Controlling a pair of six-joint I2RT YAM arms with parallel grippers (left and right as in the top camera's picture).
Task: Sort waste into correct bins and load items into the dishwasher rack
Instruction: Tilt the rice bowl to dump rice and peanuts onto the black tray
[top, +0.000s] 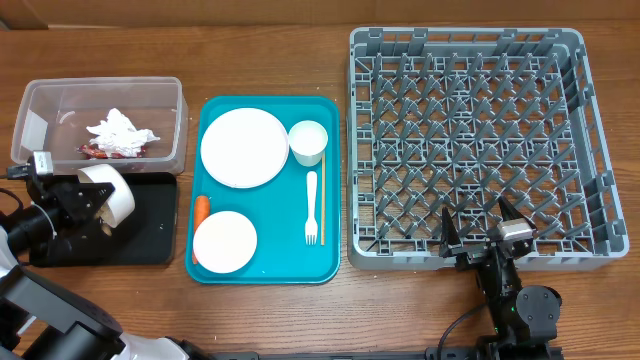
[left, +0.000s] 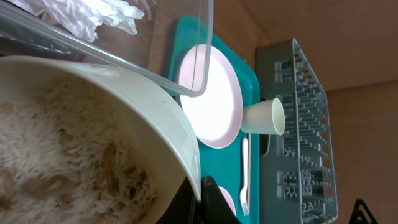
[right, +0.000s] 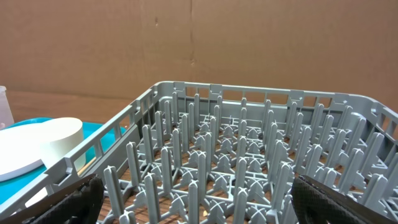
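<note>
Inspection of the bench (top: 300, 320) finds my left tool (top: 88, 193) clamped on the rim of the small white bowl (top: 115, 195), which is tipped on its side above the black tray (top: 150, 238). The left wrist view shows rice and beige scraps (left: 62, 155) inside the bowl. The clear tub (top: 181, 120), just behind the black tray, contains the crumpled napkin (top: 120, 130) and the red wrapper (top: 98, 150). On the teal tray (top: 280, 235) lie the large plate (top: 244, 148), the small plate (top: 224, 241), the white cup (top: 308, 142), the fork (top: 311, 205) and the chopstick (top: 322, 200) beside it; the carrot (top: 202, 210) lies at that tray's left edge. My right tool (top: 480, 228) stands spread wide and empty at the near wall of the grey rack (top: 590, 150), which holds no dishes.
</note>
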